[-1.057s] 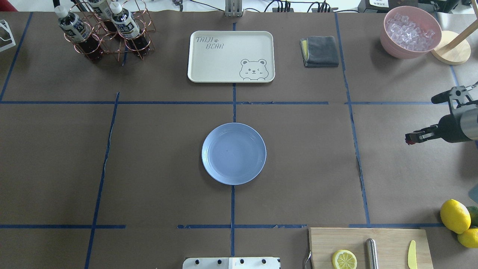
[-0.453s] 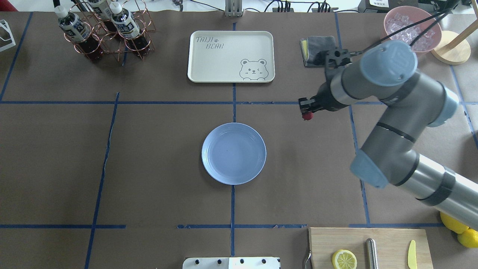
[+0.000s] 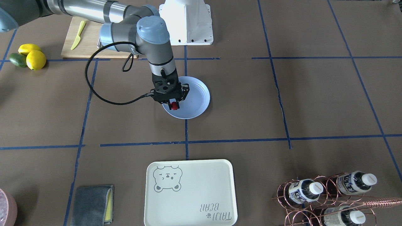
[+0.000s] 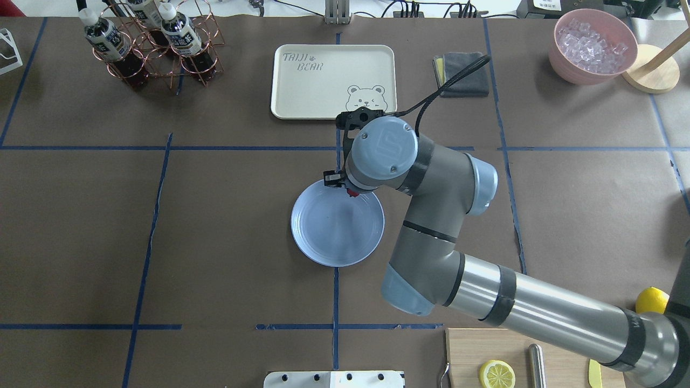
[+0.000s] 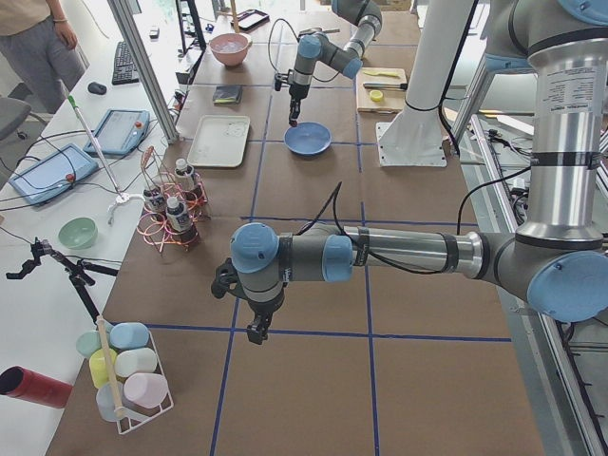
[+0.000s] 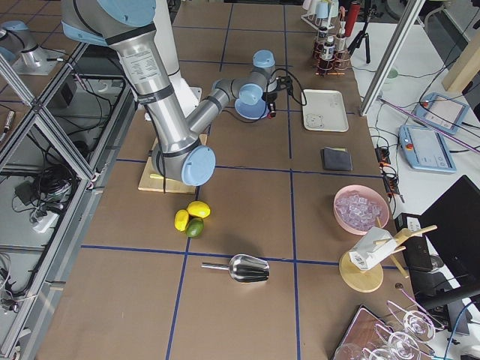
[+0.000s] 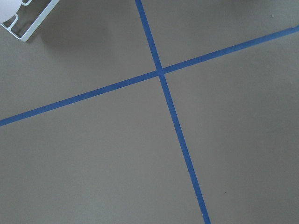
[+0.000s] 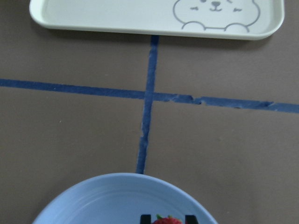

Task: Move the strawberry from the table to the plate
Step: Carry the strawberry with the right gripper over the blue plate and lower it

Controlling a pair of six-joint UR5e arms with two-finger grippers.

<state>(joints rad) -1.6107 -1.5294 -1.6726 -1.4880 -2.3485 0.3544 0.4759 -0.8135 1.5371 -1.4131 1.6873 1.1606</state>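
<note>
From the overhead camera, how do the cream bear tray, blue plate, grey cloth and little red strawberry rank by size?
1. cream rectangular bear tray
2. round light-blue plate
3. folded grey cloth
4. tiny red strawberry, smallest by far

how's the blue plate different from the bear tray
The plate is round and plain light blue; the tray is rectangular, cream, with a bear drawing. The right gripper holds the strawberry over the plate, not the tray. Both are shallow and lie flat on the table.
</note>
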